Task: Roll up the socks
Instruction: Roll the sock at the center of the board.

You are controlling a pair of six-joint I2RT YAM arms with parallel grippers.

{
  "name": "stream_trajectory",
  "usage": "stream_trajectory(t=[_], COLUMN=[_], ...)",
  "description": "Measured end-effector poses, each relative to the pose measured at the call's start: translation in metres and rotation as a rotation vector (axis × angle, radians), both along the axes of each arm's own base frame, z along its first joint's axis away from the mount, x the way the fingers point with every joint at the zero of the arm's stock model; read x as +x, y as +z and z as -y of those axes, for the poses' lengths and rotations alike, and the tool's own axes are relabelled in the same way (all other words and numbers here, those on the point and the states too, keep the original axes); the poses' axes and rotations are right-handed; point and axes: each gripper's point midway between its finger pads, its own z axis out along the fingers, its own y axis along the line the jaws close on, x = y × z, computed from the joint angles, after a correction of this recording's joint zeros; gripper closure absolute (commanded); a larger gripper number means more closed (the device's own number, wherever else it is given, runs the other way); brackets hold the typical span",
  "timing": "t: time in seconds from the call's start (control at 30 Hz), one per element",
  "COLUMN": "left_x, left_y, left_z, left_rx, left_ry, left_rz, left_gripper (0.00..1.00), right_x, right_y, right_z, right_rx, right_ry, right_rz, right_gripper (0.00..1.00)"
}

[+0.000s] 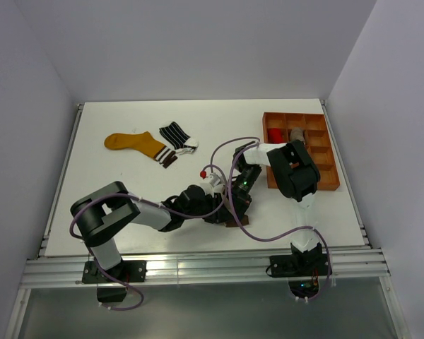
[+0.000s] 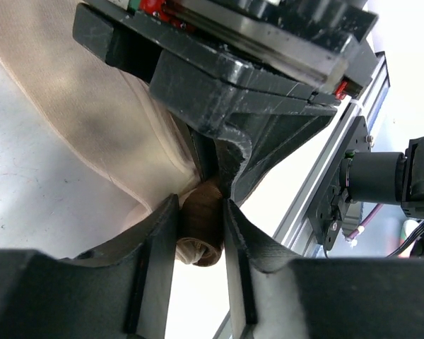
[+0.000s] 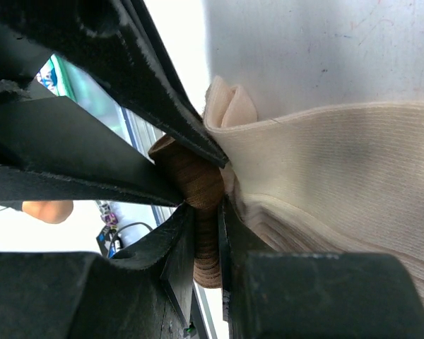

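Toward six o'clock on the surface (image 1: 113, 169), close to the arm bases, both arms meet over the cream sock (image 3: 339, 169); its brown toe (image 2: 201, 229) is wound into a small tight coil, and the ribbed cream leg lies flat behind it. It is light, limp knit (no stiffness to lean on), so I judge the coil will spring loose unless it is pinched across its full thickness, right at the roll and not on the loose leg. The left gripper (image 2: 201, 212) has its fingers narrowed to a slim gap, pinching the brown coil from both sides; the right gripper (image 3: 206, 222) is nearly closed too, clamping the same coil from the opposite end; the two sets of fingers crowd each other there. The mustard sock (image 1: 134, 143) and striped sock (image 1: 177, 134) lie at ten and eleven o'clock, well apart from the tray (image 1: 293, 114) at two.
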Motion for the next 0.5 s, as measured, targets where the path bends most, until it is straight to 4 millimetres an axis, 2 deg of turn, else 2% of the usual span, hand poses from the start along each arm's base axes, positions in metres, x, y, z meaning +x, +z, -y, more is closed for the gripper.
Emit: stream_trajectory(t=[0.1,0.2,0.23,0.5], left_x=[-0.0009,-0.0019,-0.0023,-0.0018], left_y=[-0.0001,0.0000,-0.0001,-0.0029], left_z=[0.0002,0.0005,0.0005,0.0041], left_rx=[-0.001,-0.005,-0.005,0.001], left_ry=[-0.003,0.000,0.001,0.039], left_rz=[-0.005,-0.021,-0.027,-0.115], left_gripper=[0.73,0.89,0.99,1.00], right_x=[0.0000,-0.0001,-0.0001,0.0013], right_y=[0.0001,0.0000,-0.0001,0.0000], right_z=[0.0000,0.0004,0.0005,0.0028], right_rx=[-0.005,-0.010,-0.012,-0.022], right_ry=[-0.004,-0.005,-0.005,-0.018], right_rz=[-0.003,-0.004,-0.004,-0.009], right_gripper=[0.92,0.91,0.90,0.80])
